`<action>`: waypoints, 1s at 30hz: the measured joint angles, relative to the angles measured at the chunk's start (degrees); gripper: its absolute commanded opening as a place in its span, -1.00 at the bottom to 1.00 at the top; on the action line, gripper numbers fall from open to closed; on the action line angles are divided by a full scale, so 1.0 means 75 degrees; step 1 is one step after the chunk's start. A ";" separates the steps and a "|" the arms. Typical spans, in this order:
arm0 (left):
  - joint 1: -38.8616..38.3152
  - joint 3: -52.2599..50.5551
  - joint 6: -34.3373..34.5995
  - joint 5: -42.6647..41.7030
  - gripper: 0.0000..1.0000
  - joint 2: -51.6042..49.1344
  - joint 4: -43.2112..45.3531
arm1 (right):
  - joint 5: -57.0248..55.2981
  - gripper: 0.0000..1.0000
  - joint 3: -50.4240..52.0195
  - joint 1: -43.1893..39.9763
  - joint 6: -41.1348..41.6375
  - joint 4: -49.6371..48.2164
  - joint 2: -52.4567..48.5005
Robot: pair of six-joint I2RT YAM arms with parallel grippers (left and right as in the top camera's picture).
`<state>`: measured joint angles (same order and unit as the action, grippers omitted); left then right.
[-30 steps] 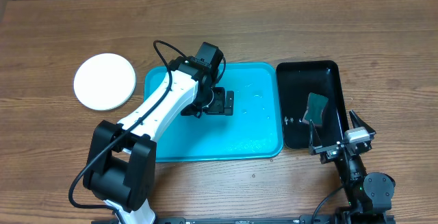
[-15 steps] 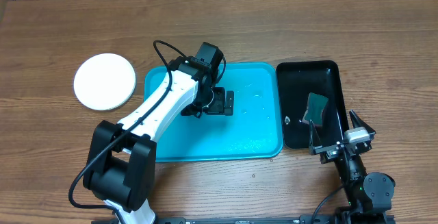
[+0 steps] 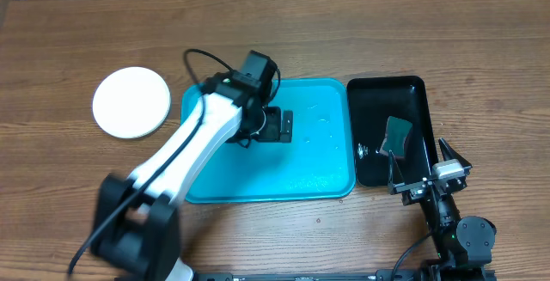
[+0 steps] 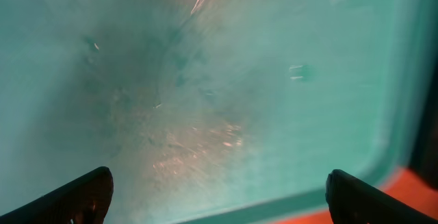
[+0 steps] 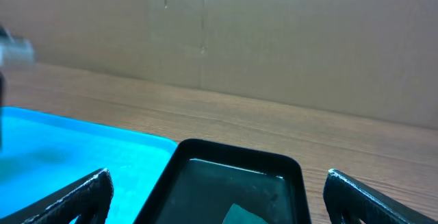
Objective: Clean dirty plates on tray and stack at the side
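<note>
Plates: only one round white plastic plate (image 3: 132, 102) showed, lying flat on the brown wooden table (image 3: 361, 40) just left of the large turquoise rectangular plastic tray (image 3: 322, 165), apart from its rim. Whether the blue and yellow-green ones sat under it, could not tell from above. No smear was visible on the white top face. The tray held no plate, and its floor in the left wrist view carried glints and faint streaks, maybe moisture. The left gripper (image 3: 279, 127) hung low over the tray's middle, jaws spread wide and holding nothing, with the white arm blurred. The right gripper (image 3: 421, 164) sat near the front edge of the small glossy black tray (image 3: 417, 88), jaws likewise spread and empty. A grey-green sponge-like pad (image 3: 397, 135) lay inside that black tray, untouched. Judging by looks, the task read as near done or done, with the stack off at the side. Handling guess: the plate should be light and stiff, not fragile, but smooth and likely slippery if wet. Lying flat, it offers only the rim, so the hold would be a pinch across the raised edge, one finger slipped under the lip. A top-face grab would probably skid.
</note>
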<state>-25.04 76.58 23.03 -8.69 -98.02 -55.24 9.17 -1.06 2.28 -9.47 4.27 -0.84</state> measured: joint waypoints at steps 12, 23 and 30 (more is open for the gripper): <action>0.1574 0.0052 -0.0082 0.0799 1.00 0.4465 0.0023 | -0.0003 1.00 0.0000 0.0000 -0.0006 -0.0003 0.0000; 0.3666 -0.0991 -0.0003 0.0796 0.99 0.7632 -0.0172 | -0.0003 1.00 0.0000 0.0000 -0.0006 0.0000 0.0000; 0.3858 -0.3448 0.0274 0.0790 1.00 0.9664 0.0924 | -0.0003 1.00 0.0000 0.0000 -0.0009 0.0000 0.0000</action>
<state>3.90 50.72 25.08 -2.76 -25.54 -48.31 9.15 -1.06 2.28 -9.54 4.27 -0.84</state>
